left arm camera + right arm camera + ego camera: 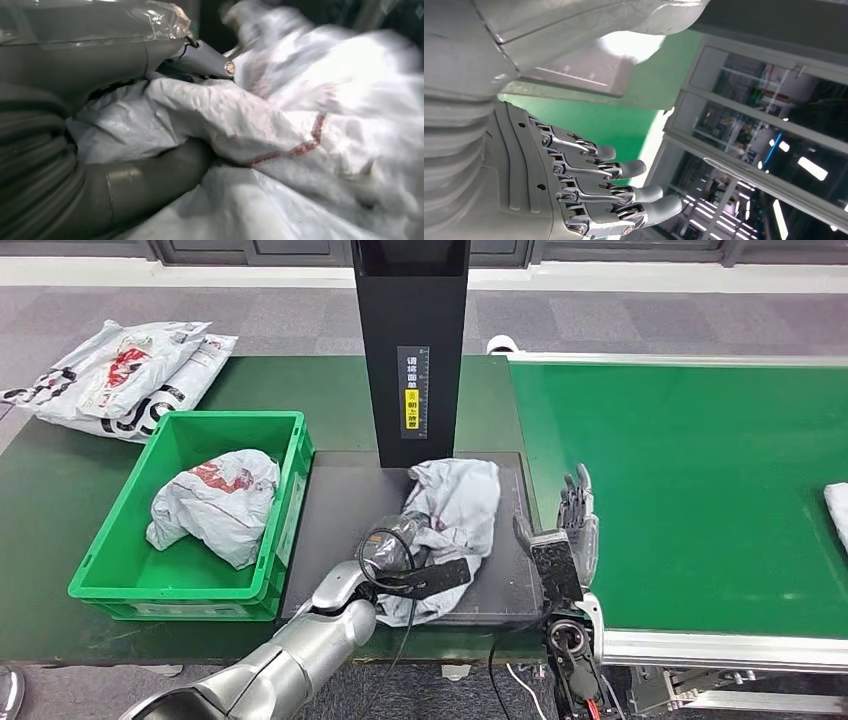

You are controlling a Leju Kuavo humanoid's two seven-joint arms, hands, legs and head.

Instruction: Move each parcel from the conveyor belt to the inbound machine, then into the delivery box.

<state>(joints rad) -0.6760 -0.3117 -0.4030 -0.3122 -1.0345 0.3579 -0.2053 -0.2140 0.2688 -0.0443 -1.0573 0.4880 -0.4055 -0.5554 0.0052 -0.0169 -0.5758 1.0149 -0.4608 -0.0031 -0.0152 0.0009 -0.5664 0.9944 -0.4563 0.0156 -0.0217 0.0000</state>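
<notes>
- Grey carpet lies behind a dark green table [60,490], with the bright green conveyor belt [690,490] running off to the right.
- On the table, the black inbound machine [410,340] rises as a column from its dark flat platform [345,500].
- A crumpled grey parcel [455,505] with red markings lies on that platform, at the foot of the column.
- The left hand [420,575] is on the parcel's near edge; the left wrist view shows its thumb [160,175] and fingers [205,60] clamped on the plastic.
- The right hand [575,530] stands upright between platform and belt, fingers [624,182] straight, slightly apart, holding nothing.
- The green delivery box [110,545] left of the platform holds one bagged parcel [215,502].
- More bags [125,375] lie heaped on the table behind the box.
- A white parcel [838,510] sits on the belt at the far right edge.
</notes>
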